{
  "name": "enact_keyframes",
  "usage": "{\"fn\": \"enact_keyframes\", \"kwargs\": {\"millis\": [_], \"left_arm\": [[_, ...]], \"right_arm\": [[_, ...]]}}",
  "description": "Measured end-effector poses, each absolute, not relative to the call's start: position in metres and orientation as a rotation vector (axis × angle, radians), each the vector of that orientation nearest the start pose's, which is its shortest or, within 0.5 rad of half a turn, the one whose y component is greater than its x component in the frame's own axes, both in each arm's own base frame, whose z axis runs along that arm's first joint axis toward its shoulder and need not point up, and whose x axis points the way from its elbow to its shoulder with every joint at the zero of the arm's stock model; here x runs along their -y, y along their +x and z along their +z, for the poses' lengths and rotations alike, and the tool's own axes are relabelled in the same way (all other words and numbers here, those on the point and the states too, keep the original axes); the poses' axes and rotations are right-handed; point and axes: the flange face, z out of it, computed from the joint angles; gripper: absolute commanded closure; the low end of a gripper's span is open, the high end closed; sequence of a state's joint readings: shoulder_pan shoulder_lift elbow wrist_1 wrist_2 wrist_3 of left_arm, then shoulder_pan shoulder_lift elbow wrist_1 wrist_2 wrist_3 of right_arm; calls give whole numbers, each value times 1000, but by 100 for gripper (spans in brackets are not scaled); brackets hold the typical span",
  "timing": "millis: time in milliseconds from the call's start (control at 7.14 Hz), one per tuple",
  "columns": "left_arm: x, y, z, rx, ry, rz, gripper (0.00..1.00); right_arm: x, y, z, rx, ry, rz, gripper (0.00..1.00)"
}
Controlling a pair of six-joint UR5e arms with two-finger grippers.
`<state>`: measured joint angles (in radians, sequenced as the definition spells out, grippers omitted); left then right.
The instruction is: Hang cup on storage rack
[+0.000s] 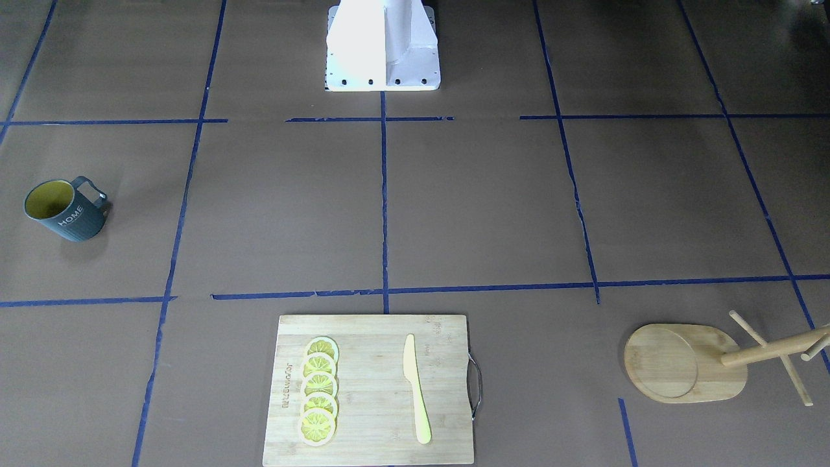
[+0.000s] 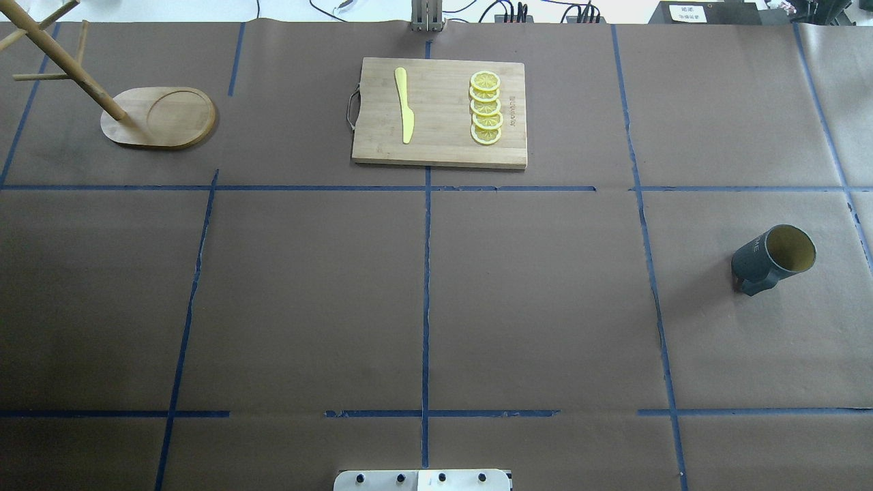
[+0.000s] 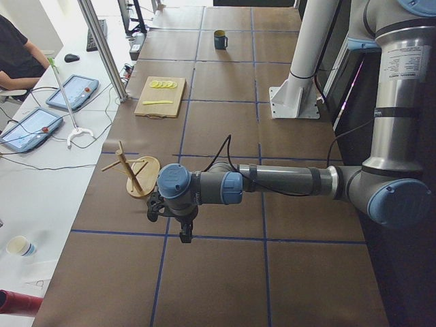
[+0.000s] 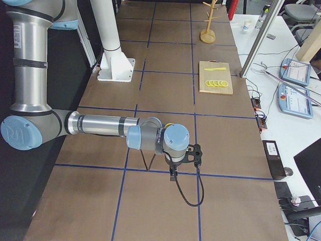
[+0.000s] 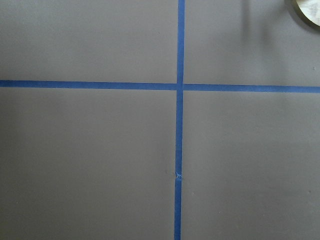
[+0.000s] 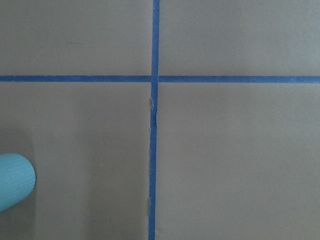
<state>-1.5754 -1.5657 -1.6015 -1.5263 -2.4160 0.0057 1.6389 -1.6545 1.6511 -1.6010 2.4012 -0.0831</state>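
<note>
The dark blue-grey ribbed cup [image 2: 774, 259] with a yellow-green inside stands upright, mouth up, on the brown-papered bench [image 2: 532, 307]. It sits in the right-hand tape square at middle depth, with its squarish handle turned toward the robot's side. It is near the bench's right end, with bare paper on every side of it.

The light wooden peg rack [image 2: 158, 117] stands at the far left corner, close to the far edge. Its oval base lies flat, and the post and dowels rise from the base's left end. Cup and rack are well apart, at opposite ends of the bench. Between them, at the centre of the far edge, lies a rectangular bamboo cutting board [image 2: 440, 146]. It carries a pale yellow knife [image 2: 404, 106] and a row of overlapping lemon slices [image 2: 486, 108].

The left claw [image 3: 182, 233] hangs pointing down above the bench at the left end, near the rack and touching nothing. Its wrist camera catches a sliver of the rack's base rim in one corner. The cup is at the far end of the left-end view, well apart from this claw.

The right claw [image 4: 173, 174] hangs over a blue tape line at the right end. The cup shows at the left edge of this claw's wrist view, so it is off to one side of the claw. Whether either claw is spread or pressed together cannot be told from these side views.
</note>
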Motion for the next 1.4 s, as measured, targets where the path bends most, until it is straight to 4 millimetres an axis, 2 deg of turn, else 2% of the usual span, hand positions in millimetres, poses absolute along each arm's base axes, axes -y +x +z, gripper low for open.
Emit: {"fn": "enact_keyframes", "kwargs": {"millis": [280,560,840,980,1120,1260,1400], "left_arm": [[489,-61,642,-845,-8,-4,0],[490,-61,637,-845,3,1,0],[490,-61,634,-845,8,2,0],[490,-61,634,-845,9,2,0],[490,-61,633,-845,9,2,0],[490,-61,633,-845,10,2,0],[490,-61,632,-845,11,1,0]], "right_arm": [[452,90,654,829,37,-5,0],[465,88,640,825,64,-24,0],[469,82,626,831,67,-6,0],[471,66,603,835,61,24,0],[472,42,577,840,50,44,0],[472,16,559,846,35,52,0],[470,-5,551,853,33,63,0]]}}
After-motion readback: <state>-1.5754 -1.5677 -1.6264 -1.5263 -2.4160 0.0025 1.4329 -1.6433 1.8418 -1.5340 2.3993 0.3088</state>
